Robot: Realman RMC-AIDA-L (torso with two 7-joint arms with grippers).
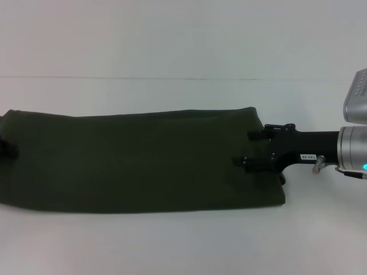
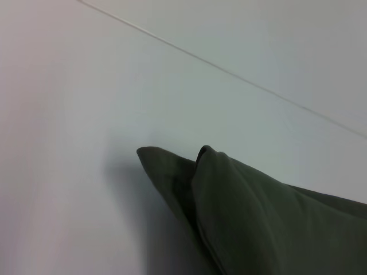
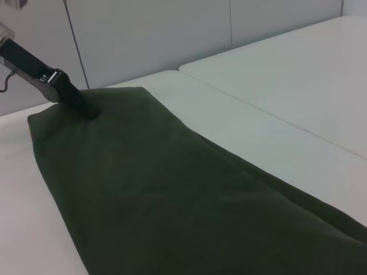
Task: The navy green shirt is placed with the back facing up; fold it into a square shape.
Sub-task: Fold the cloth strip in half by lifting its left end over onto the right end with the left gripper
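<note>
The navy green shirt [image 1: 143, 160], folded into a long band across the white table [image 1: 172, 240], has the right gripper [image 1: 251, 150] at its right end, fingers [image 1: 239, 162] parted above the cloth, while the left gripper [image 1: 7, 150] touches its left end, finger state unclear.

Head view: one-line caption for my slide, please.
Navy green shirt folded into a long band on the white table, right pincer at its end.

navy green shirt [image 3: 172, 195] folded lengthwise | white table [image 3: 287, 103] | left pincer [image 3: 86, 107] at far end
</note>
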